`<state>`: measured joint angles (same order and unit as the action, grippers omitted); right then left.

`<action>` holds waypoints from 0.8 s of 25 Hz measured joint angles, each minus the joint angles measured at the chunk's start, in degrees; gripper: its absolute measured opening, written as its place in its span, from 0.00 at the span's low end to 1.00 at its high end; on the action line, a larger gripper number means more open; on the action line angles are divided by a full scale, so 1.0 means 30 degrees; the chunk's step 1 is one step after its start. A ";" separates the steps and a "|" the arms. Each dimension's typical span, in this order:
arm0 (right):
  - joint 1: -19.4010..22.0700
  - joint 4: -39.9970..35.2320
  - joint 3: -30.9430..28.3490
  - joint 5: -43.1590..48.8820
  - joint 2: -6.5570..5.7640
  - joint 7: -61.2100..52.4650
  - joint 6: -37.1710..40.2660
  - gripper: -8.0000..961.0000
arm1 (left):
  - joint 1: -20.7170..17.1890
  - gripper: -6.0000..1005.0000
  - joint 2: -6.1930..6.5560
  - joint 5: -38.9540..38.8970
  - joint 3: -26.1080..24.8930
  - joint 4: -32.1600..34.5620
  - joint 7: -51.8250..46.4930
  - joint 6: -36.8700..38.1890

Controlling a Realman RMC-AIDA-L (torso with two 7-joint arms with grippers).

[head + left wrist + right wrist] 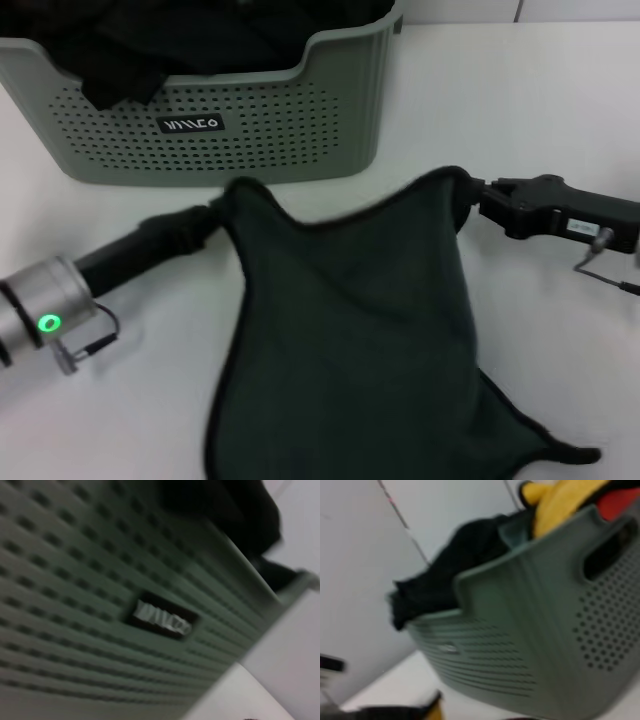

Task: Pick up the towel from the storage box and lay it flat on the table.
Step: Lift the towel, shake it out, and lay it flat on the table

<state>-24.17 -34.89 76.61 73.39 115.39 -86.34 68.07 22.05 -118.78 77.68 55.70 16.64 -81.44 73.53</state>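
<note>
The table (520, 90) spread white beneath both arms. Beyond the grippers stood the storage box (300, 130), black cloths (150, 50) heaped inside and spilling over its dipped rim. The towel (350, 330), dark face showing, hung stretched between the two grippers in front of the box, its lower part trailing toward the robot. The left gripper (212, 218) was clamped on one upper corner, the right gripper (468, 195) on the other.
</note>
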 joint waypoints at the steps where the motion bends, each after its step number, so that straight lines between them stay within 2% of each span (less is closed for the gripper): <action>1: -0.0138 0.0001 0.0171 0.0006 0.0064 0.0113 -0.0555 0.02 | -0.0113 0.13 0.0041 -0.0001 -0.0453 0.0011 0.0122 -0.0034; 4: -0.0563 0.0007 0.0727 0.0065 0.0146 0.0218 -0.1821 0.02 | -0.0358 0.14 0.0198 0.0001 -0.1377 0.0043 0.0385 -0.0082; 10: -0.1622 -0.0064 0.2426 0.0098 0.0226 0.0164 -0.4498 0.02 | -0.0377 0.14 0.0387 0.0144 -0.1500 0.0061 0.0442 -0.0769; 15: -0.2489 -0.0036 0.3877 0.0025 0.0264 0.0048 -0.7004 0.02 | -0.0091 0.14 0.0273 0.0457 -0.1324 0.0070 0.0589 -0.1699; 20: -0.2592 0.0000 0.4525 -0.0291 0.0268 -0.0015 -0.8489 0.02 | -0.0040 0.14 0.0080 0.0526 -0.1362 0.0082 0.0857 -0.2590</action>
<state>-31.94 -34.89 90.18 72.52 116.19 -86.39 42.60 21.93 -118.54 79.26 51.62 16.89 -78.87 65.76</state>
